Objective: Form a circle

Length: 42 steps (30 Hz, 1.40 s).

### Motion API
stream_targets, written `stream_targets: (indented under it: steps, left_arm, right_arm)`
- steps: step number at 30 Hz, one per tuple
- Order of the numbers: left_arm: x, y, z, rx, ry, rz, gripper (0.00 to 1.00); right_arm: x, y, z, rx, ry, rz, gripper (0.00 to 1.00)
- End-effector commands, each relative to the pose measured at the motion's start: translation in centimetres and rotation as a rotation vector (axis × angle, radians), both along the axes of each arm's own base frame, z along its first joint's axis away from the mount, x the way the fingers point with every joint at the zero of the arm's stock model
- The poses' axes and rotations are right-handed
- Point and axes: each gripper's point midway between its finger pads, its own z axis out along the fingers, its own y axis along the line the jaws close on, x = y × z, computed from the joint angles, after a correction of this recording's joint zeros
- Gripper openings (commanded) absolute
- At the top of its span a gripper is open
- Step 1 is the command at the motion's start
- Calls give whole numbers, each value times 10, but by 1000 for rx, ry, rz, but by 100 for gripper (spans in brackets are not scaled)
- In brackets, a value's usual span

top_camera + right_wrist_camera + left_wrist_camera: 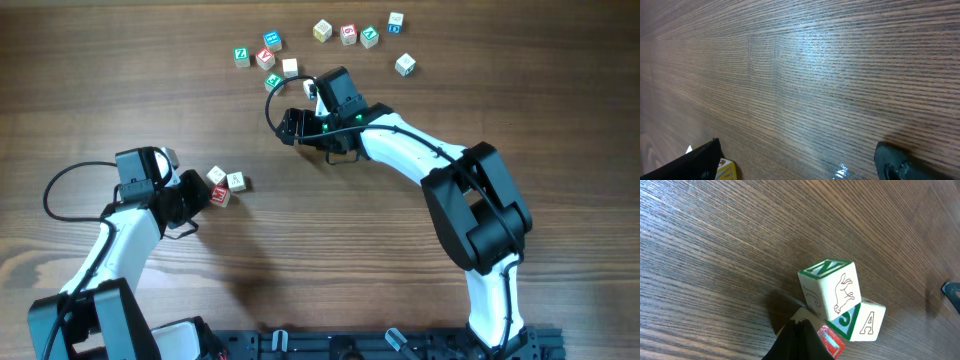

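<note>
Wood-grain tabletop (pixel 330 230). Cluster of three cubes (pixel 227 184) left of centre, tight, touching. Left gripper (pixel 799 330) pressed together, tip just beside red-faced cube (pixel 831 341). Right gripper (pixel 792 167) spread wide, near scattered cubes (pixel 347 35) at far edge.

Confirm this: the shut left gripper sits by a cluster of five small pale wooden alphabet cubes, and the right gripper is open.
Wrong count: the overhead view shows a cluster of three small pale wooden alphabet cubes, not five. The left gripper is shut beside it and the right gripper is open.
</note>
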Motion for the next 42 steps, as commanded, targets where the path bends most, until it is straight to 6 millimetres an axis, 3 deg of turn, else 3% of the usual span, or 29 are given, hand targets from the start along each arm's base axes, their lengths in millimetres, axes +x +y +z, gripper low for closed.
stream_targets:
  steps: [1,14,42]
  left_arm:
    - [-4,-2,-5,-12,14,-10,4]
    - [-6,7,-8,38,31,14,4]
    - [-6,-4,-5,-24,22,-15,4]
  right_arm:
    - [-13,-38,-61,-153,100,-81,99]
    - [-13,-38,-61,-153,100,-81,99]
    - [-13,-38,-61,-153,100,-81,99]
